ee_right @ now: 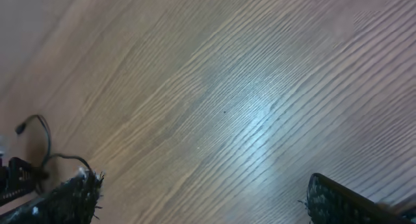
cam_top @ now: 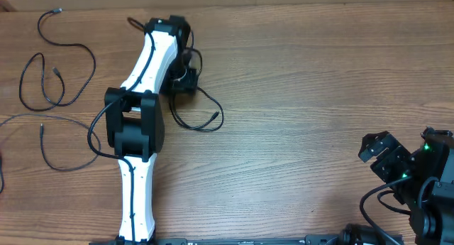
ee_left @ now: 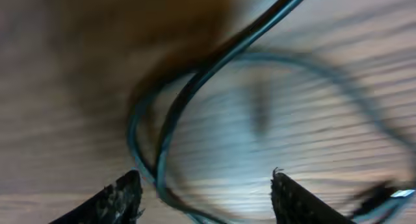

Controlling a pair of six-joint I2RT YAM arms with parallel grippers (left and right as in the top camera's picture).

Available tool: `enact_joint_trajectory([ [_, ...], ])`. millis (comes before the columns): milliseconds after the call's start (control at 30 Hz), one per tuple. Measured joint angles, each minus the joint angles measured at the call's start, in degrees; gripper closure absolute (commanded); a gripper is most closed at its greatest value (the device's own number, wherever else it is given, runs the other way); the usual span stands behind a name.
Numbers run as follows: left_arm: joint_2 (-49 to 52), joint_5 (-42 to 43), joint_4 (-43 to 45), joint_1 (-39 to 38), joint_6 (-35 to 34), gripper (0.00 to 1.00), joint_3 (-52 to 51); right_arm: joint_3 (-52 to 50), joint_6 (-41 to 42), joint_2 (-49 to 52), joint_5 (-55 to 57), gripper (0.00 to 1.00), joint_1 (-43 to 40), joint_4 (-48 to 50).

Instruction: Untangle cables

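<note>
Right hand (ee_right: 203,195): raised high at the near right of the counter (cam_top: 319,74), fingers spread wide with only bare wood between them, well apart from every cable.
Left-edge cable (cam_top: 44,142): slack beside the lower link of the left arm (cam_top: 138,181), with a plug end lying free. Whether its tail runs under the arm cannot be told.
Looped cable (cam_top: 206,121): on the other side of the arm, one open curl on the wood, running up to the left hand.
Left hand (ee_left: 208,197): low over that curl with its fingers apart. In the blurred wrist view the strands pass between them, unclamped.
Far-left cable (cam_top: 92,64): loose bends toward the far left corner, apart from the other two.
Progress: the three cords look separated, so the job seems close to done.
Risk, snag: lifting while the fingers straddle the strands could hook one and drag the curl.
Risk, double pinch: closing here could catch two strands together and pull the curl tight.
Risk, sweep: swinging the arm leftward could push the left-edge cable into the far-left one.
</note>
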Motion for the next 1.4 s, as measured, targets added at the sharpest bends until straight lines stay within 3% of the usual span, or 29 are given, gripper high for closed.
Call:
enact_joint_trajectory([
  [100, 0.00, -0.96, 0.13, 1.11, -0.35, 0.28, -3.69, 0.00, -1.84, 0.00, 0.26, 0.00, 0.00, 0.02],
  [167, -0.02, -1.46, 1.99, 1.49, -0.35, 0.37, -5.90, 0.00, -2.34, 0.00, 0.39, 0.00, 0.00, 0.46],
  [233, -1.40, -1.75, 3.76, 1.18, -1.05, 0.62, -8.61, 0.00, -2.71, 0.00, 0.39, 0.00, 0.00, 0.74],
  [267, -2.12, -2.43, 4.66, 0.94, -1.79, 0.81, -9.97, 0.00, -2.82, 0.00, 0.39, 0.00, 0.00, 0.70],
  [333, -3.37, -4.85, 5.79, 0.52, -2.80, 0.96, -12.20, 0.00, -2.91, 0.00, 0.42, 0.00, 0.00, 0.44],
  [500, -3.87, -15.34, 5.38, 1.64, -5.27, 0.95, -14.58, 0.00, -2.99, 0.00, 0.42, 0.00, 0.00, 0.26],
  [700, -3.74, -20.31, 6.19, 14.21, -6.29, 0.96, -15.19, 0.00, -3.04, 0.00, 0.42, 0.00, 0.00, 0.33],
  [733, -3.74, -20.13, 6.47, 15.89, -6.21, 0.88, -15.17, 0.00, -3.04, 0.00, 0.42, 0.00, 0.00, 0.55],
  [767, -3.74, -19.89, 6.67, 17.97, -6.21, 0.67, -14.84, 0.00, -3.04, 0.00, 0.42, 0.00, 0.00, 0.92],
  [800, -3.69, -19.82, 6.71, 18.64, -6.05, 0.38, -14.53, 0.00, -3.04, 0.00, 0.39, 0.00, 0.00, 1.05],
  [833, -3.45, -20.00, 6.19, 18.97, -6.14, 0.01, -13.79, 0.00, -2.99, 0.00, 0.37, 0.00, 0.00, 1.07],
  [1133, -0.83, -10.69, -5.27, 15.78, -6.19, 0.00, 7.50, 0.00, -2.97, 0.00, 0.37, 0.00, 0.00, -0.74],
  [1400, -17.44, -7.72, -6.49, 13.31, -6.21, 0.00, 10.71, 0.00, -2.82, 0.00, -1.42, 0.00, 0.00, -1.25],
])
